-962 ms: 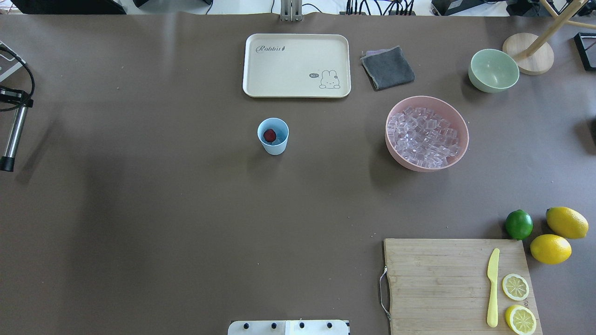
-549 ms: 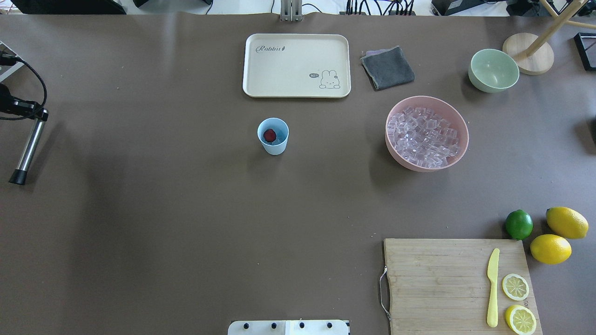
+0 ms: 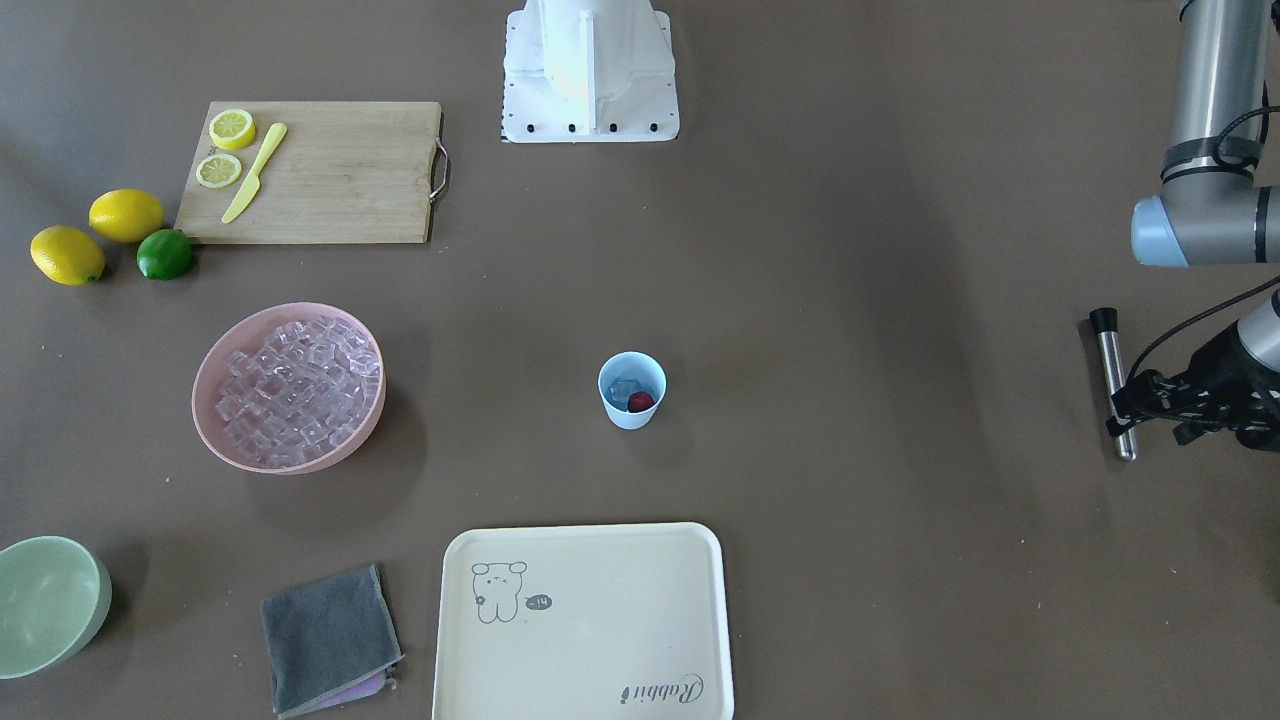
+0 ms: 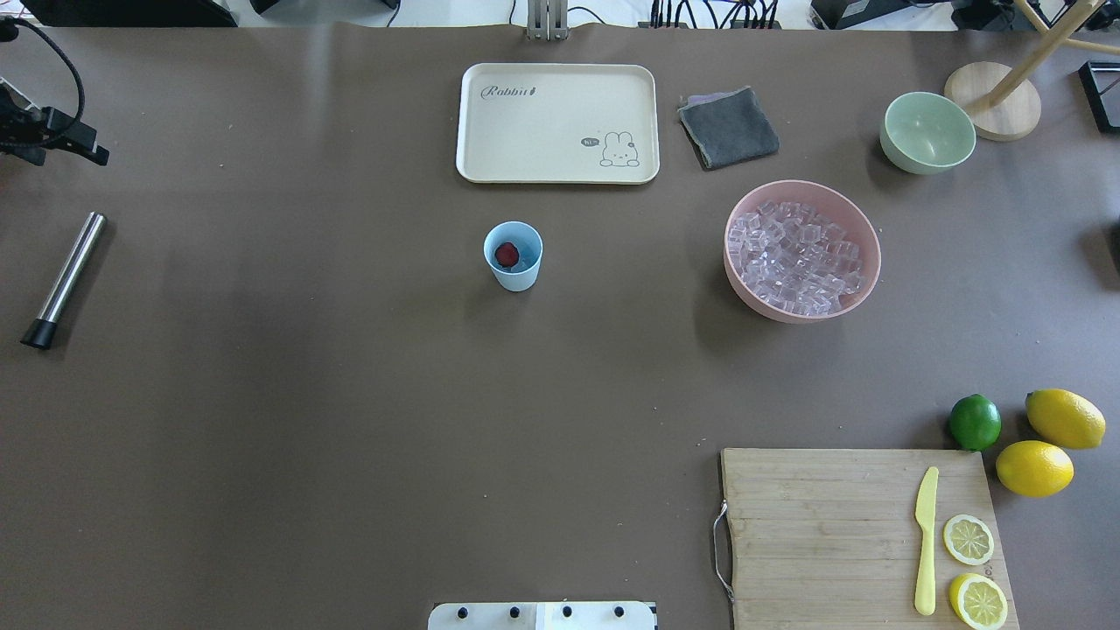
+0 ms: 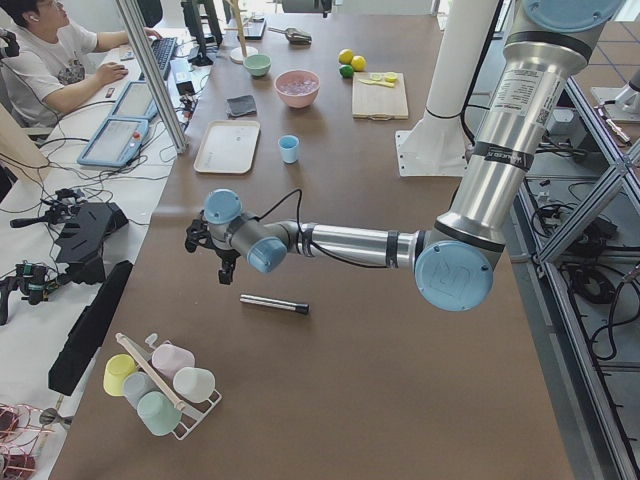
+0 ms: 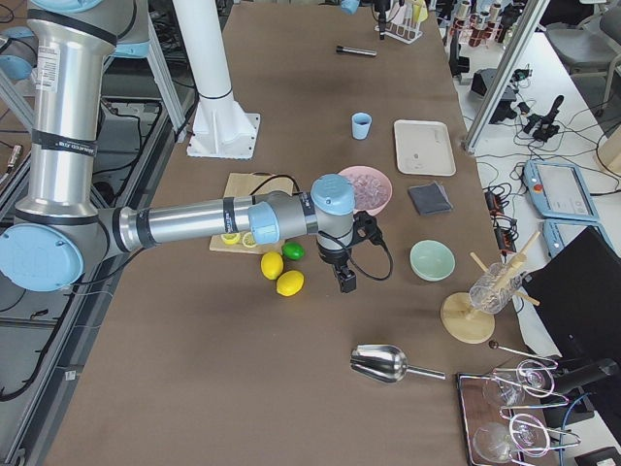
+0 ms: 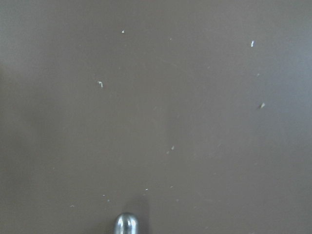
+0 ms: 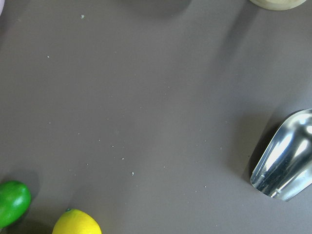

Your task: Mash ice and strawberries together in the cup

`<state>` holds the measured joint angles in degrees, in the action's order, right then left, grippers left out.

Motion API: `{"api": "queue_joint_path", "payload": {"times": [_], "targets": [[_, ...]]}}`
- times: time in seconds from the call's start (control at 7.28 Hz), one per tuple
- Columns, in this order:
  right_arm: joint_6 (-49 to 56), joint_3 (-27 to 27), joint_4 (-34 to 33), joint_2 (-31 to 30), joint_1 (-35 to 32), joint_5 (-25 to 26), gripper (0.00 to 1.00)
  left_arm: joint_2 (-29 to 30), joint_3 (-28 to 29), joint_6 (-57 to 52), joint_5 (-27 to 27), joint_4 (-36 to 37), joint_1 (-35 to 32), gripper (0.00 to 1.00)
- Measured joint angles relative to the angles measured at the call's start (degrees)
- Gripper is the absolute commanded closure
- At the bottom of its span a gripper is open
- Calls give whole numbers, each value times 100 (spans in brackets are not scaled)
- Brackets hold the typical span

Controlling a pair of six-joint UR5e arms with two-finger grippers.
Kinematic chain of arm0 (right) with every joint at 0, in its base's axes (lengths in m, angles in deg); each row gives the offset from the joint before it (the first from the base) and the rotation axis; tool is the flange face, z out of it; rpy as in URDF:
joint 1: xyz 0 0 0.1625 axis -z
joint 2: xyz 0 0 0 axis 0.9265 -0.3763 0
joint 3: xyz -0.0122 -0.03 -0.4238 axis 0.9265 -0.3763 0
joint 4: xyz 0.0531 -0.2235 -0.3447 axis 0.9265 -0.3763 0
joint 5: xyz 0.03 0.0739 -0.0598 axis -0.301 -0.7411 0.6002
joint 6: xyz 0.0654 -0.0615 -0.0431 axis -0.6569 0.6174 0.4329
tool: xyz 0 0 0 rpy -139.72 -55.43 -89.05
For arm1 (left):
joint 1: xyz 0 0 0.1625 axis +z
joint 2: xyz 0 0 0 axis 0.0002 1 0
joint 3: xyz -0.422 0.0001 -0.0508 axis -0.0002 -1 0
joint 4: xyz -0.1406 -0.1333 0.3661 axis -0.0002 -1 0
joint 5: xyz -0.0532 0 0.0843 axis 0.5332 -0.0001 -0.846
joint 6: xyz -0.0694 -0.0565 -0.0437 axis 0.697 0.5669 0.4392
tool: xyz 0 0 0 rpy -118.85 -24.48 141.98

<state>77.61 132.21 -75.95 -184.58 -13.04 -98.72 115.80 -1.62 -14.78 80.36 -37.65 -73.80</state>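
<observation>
**Finger State and Item Layout**

Fingers of the left gripper (image 5: 208, 258) stand spread and hold nothing. We see this gripper raised over the left edge of the tabletop, toward the far left corner. Near it, a metal rod (image 4: 63, 278) with a black tip lies flat on the table along the left edge, apart from the fingers.

Further right, we find a cream tray (image 4: 556, 122) at the middle of the far edge. The cup (image 4: 516, 280) stands upright near the centre of the tabletop, on the near side of the tray and apart from it. Inside it we see the strawberry (image 4: 506, 255) resting beside ice cubes (image 3: 622, 388).

Right of the tray, a grey cloth (image 4: 728, 128) lies by the far edge. A pink bowl (image 4: 770, 311), filled with more ice cubes, sits between the cup and the right edge. A pale-green bowl (image 4: 927, 133) stands toward the far right corner. A wooden cutting board (image 4: 822, 534) occupies the near right corner and carries a yellow knife (image 4: 926, 542) and two lemon slices (image 4: 969, 539). A lime (image 4: 975, 422) and two whole lemons (image 4: 1065, 418) lie just beside the board, by the right edge.

The right gripper (image 6: 344, 280) hangs above the right end of the table, near the lemons. Its fingers are spread. A metal scoop (image 6: 393, 364) lies on the table nearer the right edge.
</observation>
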Motion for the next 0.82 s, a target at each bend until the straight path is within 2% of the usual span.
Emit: {"api": "queue_joint_path", "payload": {"times": [0.27,0.55,0.82], "targets": [[-166,-112,-37,-24,-1,-16,1,98,-520,-141,321,898,-537,2],[-164,-548,-9,-23,-2,-30,1,-224,-829,-275,476,1041,-749,2],[-146,-751,-16,88,-25,-43,1,-624,-1162,-387,512,1047,-787,2]]}}
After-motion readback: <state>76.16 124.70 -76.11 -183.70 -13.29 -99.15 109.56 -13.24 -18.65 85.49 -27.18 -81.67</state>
